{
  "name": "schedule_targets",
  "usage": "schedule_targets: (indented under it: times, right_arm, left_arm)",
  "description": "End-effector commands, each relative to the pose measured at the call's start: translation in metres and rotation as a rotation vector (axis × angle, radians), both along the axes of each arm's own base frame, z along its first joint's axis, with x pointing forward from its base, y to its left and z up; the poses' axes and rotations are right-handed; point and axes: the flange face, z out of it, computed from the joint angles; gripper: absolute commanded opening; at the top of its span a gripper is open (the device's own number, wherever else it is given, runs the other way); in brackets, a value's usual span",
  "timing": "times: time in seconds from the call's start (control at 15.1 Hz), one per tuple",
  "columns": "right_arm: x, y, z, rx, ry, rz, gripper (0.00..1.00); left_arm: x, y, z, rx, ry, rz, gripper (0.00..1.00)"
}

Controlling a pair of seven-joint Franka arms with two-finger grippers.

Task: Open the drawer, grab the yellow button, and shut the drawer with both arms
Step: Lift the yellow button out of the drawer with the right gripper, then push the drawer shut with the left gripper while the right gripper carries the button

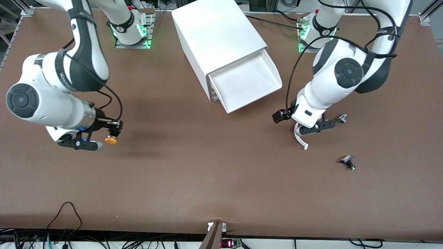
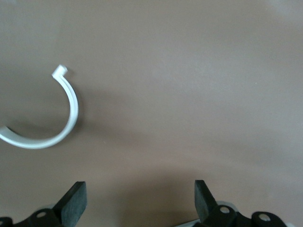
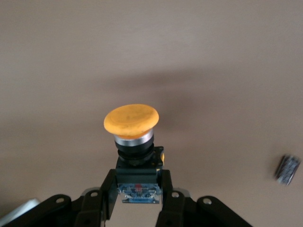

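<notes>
Right wrist view gives the close look: right gripper point(image 3: 137, 189) is clenched on the black body of the button point(image 3: 131, 124), with the orange cap sticking out past the fingertips and bare brown table point(image 3: 227, 56) under it. A small dark part point(image 3: 287, 169) lies on the table off at the edge of that view; I can't tell what it is.

Front view adds context the wrist cams lack. Right gripper point(image 1: 110, 133) with the button point(image 1: 111, 139) hangs over the table at the right arm's end, well apart from the cabinet point(image 1: 214, 34). The drawer point(image 1: 247, 83), the uppermost one, stands pulled out and looks empty.

Left gripper point(image 1: 316, 127) is over the table at the left arm's end, released and holding nothing. Left wrist view shows both pads point(image 2: 75, 201) spread wide over bare table and a white curved clip point(image 2: 61, 127) lying flat beside them. In the front view that clip point(image 1: 300, 137) sits just under the gripper. Two small silver-and-black knobs show only in the front view: one point(image 1: 341, 118) beside the left gripper, the other point(image 1: 347, 162) nearer the front camera.
</notes>
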Motion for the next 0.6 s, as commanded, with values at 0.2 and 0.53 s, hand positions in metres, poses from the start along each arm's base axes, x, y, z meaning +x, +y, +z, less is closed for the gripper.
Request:
schedule_targets:
  times: [0.2, 0.53]
  right_arm:
    - [-0.031, -0.096, -0.094, -0.009, -0.073, 0.137, 0.00]
    - [-0.041, -0.150, -0.164, 0.068, -0.035, 0.120, 0.00]
  left_arm:
    - [-0.028, -0.048, -0.008, -0.022, 0.005, 0.106, 1.00]
    - [-0.053, -0.060, -0.043, -0.033, -0.026, 0.126, 1.00]
